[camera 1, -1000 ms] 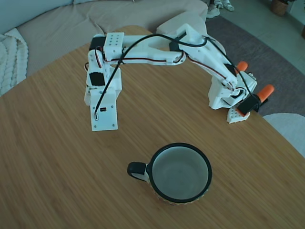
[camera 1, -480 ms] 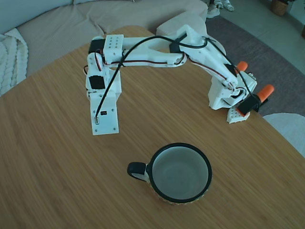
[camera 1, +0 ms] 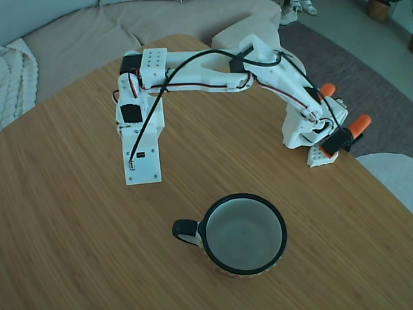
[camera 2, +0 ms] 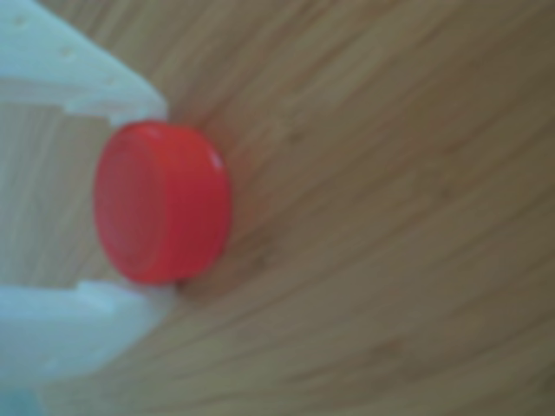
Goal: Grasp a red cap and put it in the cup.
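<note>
In the fixed view, a pale blanket (camera 1: 14, 77) is showing at the far left edge, beyond the round wooden counter (camera 1: 77, 245). Just right of it, the white arm (camera 1: 213, 71) is ending in its flat wrist section, which is pointing down at the counter on the left. The tool (camera 1: 143, 173) is sitting low at the end of that section, and its fingertips are not showing clearly from here. A black cable is running along the arm from the wrist towards the base. Moving right, the cup (camera 1: 244, 234) is standing upright near the front of the counter, well apart from the tool, its black handle turning to the left and its grey-white inside lying empty. Further right, the arm's base is sitting near the counter's edge, with orange clamp handles (camera 1: 359, 124) sticking out beside it.

In the other view, which is blurred, the tool (camera 2: 147, 195) is entering from the left edge, one white finger (camera 2: 78, 78) above and one below. The red cap (camera 2: 160, 201) is sitting between them on the counter (camera 2: 390, 217), towards their tips. The fingers are pressing in on the cap from both sides, touching or all but touching it; the blur is hiding whether the grip is firm. Bare wood grain is filling the right side.
</note>
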